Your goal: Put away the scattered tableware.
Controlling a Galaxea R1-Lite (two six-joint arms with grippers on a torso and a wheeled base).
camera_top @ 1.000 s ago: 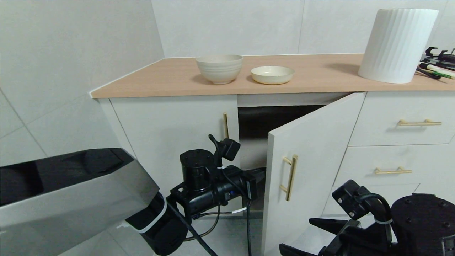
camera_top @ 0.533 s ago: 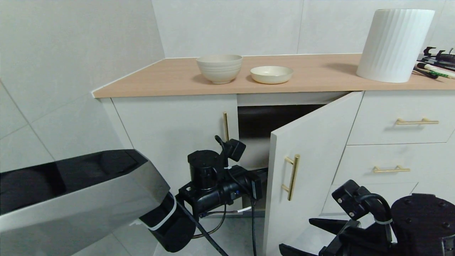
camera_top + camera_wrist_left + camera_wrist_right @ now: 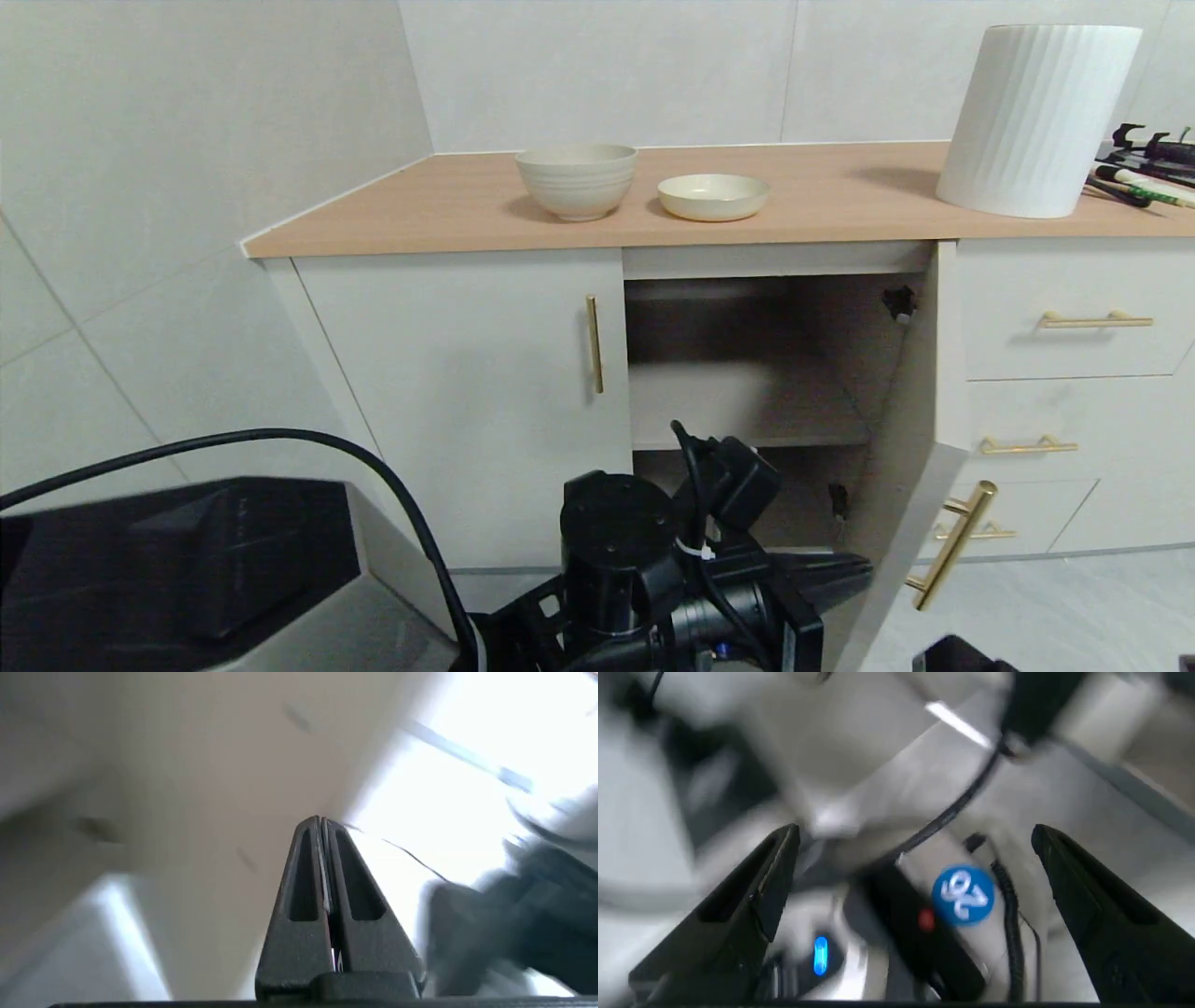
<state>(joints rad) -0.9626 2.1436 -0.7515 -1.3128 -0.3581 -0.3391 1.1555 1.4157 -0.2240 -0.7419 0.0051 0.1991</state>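
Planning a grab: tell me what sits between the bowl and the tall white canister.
The small dish beside the bowl; from there to the canister, bare counter. Head view.

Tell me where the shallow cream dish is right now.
In the head view, the shallow dish sits on the wooden countertop, just to the right of the ribbed bowl and directly above the open cabinet.

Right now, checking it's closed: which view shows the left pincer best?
Left wrist view: left pincer centred, fingers pressed together. Head view catches it side-on by the cabinet door; right wrist view, cannot tell.
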